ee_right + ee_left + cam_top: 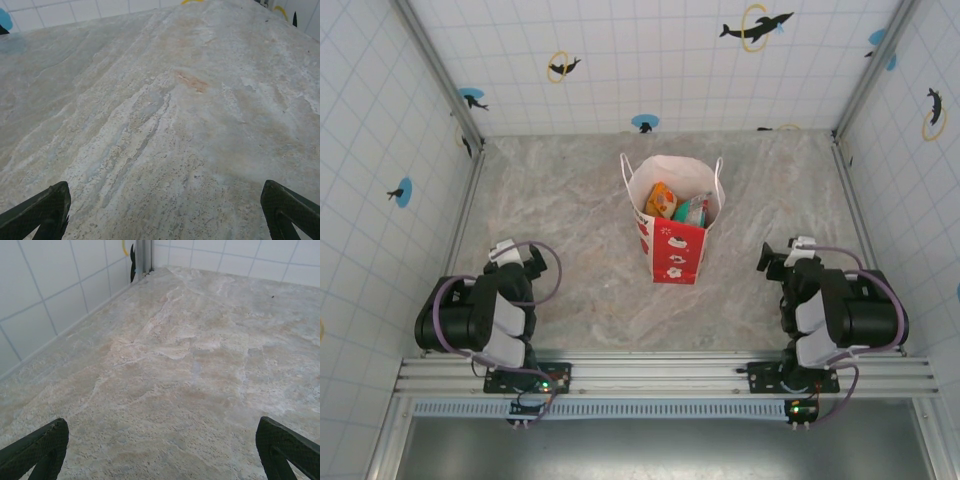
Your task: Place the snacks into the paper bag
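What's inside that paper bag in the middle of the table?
Through the open top of the paper bag an orange packet and a teal packet show. Anything beneath them is covered by those packets and the bag's walls.

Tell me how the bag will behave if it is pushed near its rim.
The bag stands upright and tall, so a high push would probably tip it rather than slide it. Its paper walls look thin and would likely buckle under a pinch. The snacks inside add a little weight low down, which may steady it somewhat.
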